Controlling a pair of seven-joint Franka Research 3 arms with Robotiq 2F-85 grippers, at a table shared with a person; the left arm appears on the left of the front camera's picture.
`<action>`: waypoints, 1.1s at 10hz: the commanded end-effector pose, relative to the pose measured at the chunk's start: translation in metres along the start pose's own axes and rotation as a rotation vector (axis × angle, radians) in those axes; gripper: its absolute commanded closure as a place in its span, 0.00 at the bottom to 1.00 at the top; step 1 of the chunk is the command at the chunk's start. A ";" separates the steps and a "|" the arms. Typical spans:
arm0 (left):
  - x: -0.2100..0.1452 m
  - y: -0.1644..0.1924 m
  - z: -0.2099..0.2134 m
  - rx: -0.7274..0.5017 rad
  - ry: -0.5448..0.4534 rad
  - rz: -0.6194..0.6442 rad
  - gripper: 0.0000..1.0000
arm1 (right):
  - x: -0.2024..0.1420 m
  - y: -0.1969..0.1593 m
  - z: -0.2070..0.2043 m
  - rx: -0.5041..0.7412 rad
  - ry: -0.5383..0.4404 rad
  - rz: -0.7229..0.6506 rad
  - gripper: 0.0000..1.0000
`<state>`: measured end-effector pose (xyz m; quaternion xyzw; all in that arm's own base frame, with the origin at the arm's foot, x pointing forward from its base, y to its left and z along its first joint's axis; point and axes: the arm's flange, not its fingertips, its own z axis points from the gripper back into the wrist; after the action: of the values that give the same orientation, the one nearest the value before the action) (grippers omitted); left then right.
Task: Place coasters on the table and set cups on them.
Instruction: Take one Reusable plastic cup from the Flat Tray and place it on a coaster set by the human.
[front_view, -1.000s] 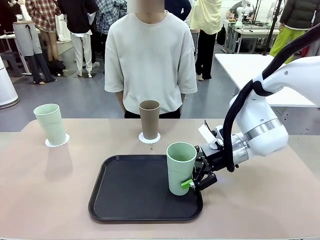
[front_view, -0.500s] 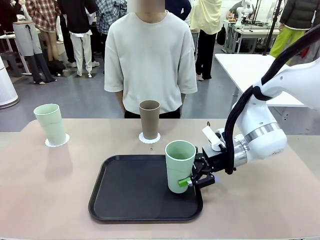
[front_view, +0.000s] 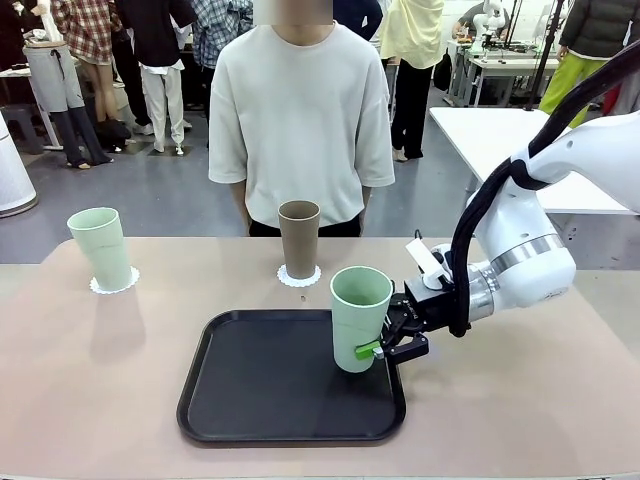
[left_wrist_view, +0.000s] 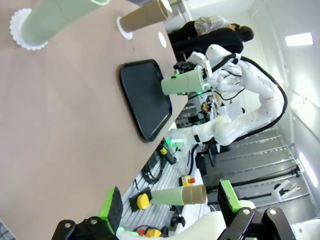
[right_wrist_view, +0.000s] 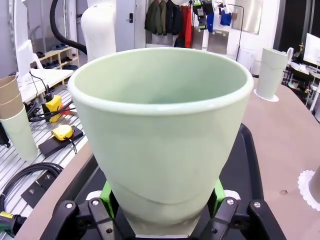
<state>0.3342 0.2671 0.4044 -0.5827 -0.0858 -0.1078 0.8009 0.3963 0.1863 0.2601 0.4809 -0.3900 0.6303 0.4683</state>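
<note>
While clamped low on the pale green tapered matte cup (front_view: 359, 318), right tool (front_view: 384, 347) shut on its base, green pads pressed to both sides, cup tilted slightly and held just above the black rounded-square tray (front_view: 260, 385). Seen from the right wrist: same cup (right_wrist_view: 162, 135) between the fingers (right_wrist_view: 106, 192), rim up. On the beige-tan matte bench (front_view: 90, 370), brown tapered cup (front_view: 298, 238) upright on a white scalloped round coaster (front_view: 299, 276) beyond the tray, near the person's side. Second pale green cup (front_view: 100, 246) upright on another white scalloped coaster (front_view: 114, 284) at far left. Left tool (left_wrist_view: 170, 212) wide open, holding nothing, off the bench.
</note>
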 end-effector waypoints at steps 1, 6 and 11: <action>0.001 -0.002 0.002 0.000 -0.001 -0.001 0.00 | -0.022 0.013 0.000 0.001 -0.016 0.021 1.00; 0.001 -0.002 0.002 0.000 -0.001 -0.001 0.00 | 0.061 0.040 0.041 -0.044 0.017 -0.069 0.37; 0.001 -0.002 0.002 0.000 -0.001 -0.001 0.00 | 0.142 0.071 0.090 -0.076 -0.011 -0.102 0.37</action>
<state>0.3343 0.2672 0.4042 -0.5827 -0.0856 -0.1077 0.8009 0.3504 0.1212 0.4165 0.4751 -0.3906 0.5994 0.5123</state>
